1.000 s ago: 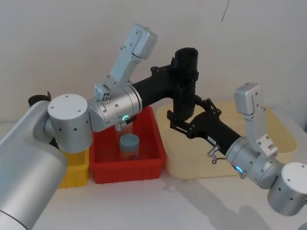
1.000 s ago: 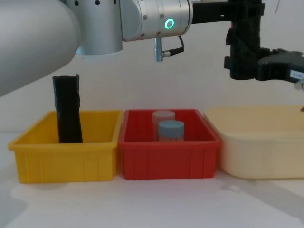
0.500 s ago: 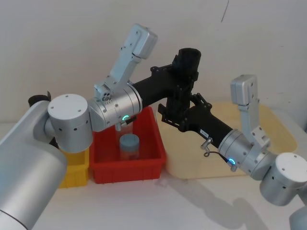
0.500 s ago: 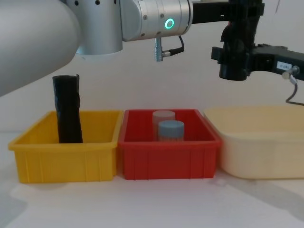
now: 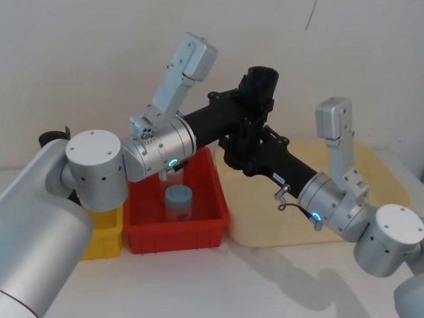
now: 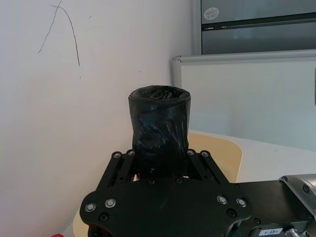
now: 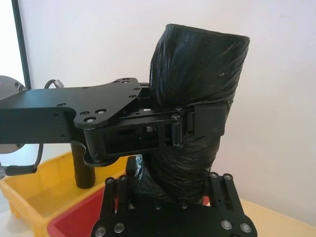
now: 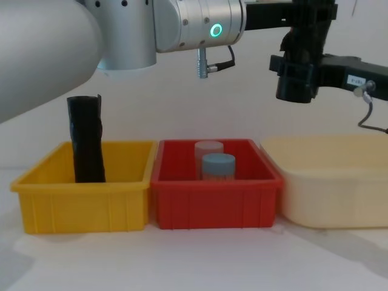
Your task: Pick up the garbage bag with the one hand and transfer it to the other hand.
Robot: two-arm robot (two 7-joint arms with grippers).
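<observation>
Open air under raised bag (image 5: 262, 76), well above the bins; cream tub (image 8: 330, 188) open from above; red bin (image 8: 215, 203) blocked mid by two jars (image 8: 217, 167); yellow bin (image 8: 79, 203) blocked in left part by tall roll (image 8: 86, 139); wall (image 8: 242, 109) close behind.

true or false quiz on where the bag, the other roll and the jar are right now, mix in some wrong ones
1. The left gripper holds the garbage bag up in the air. True.
2. The second black roll stands in the cream tub. False: it stands in the yellow bin.
3. The right gripper is at the lower part of the garbage bag. True.
4. The blue-capped jar sits in the yellow bin. False: it sits in the red bin.
</observation>
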